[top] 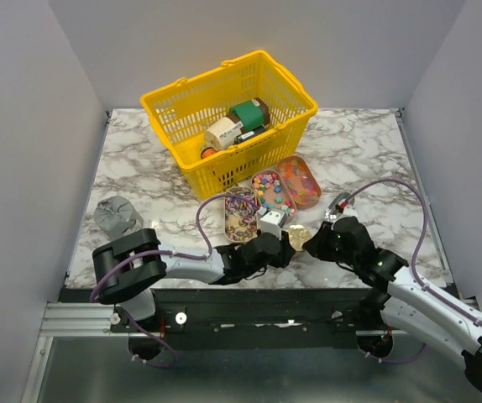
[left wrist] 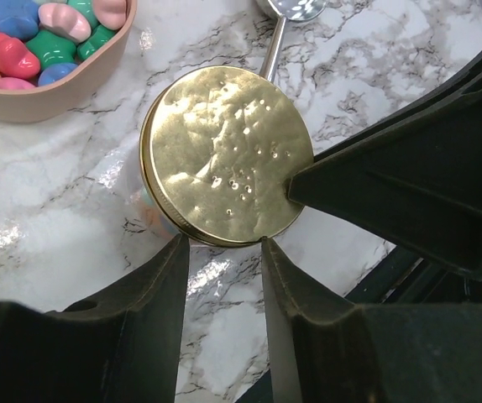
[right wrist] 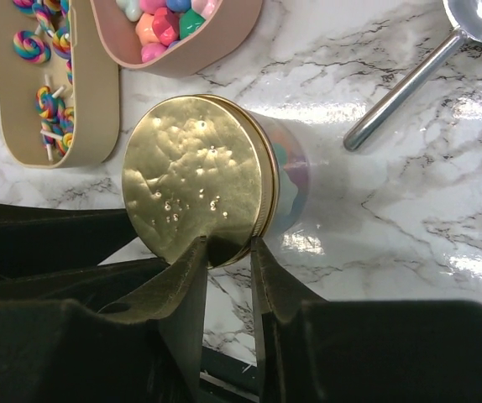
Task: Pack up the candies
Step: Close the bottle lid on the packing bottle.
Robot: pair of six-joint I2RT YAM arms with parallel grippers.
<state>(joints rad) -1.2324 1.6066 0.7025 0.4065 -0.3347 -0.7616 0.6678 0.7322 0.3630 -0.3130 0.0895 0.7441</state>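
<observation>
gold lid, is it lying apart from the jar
No, the gold lid sits on the clear jar, candies showing through its wall.

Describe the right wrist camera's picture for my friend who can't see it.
A gold lid on a clear jar fills the middle, its lower rim between the two black fingers of the right gripper. Behind it on the marble table lie a long tray of swirl lollipops, an oval tray of candies, and a metal scoop.

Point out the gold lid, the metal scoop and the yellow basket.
gold lid point(left wrist: 224, 155), left wrist view, middle of its dimpled top.
metal scoop point(right wrist: 409, 84), right wrist view, on its handle.
yellow basket point(top: 233, 164), top external view, on its front wall.
</observation>
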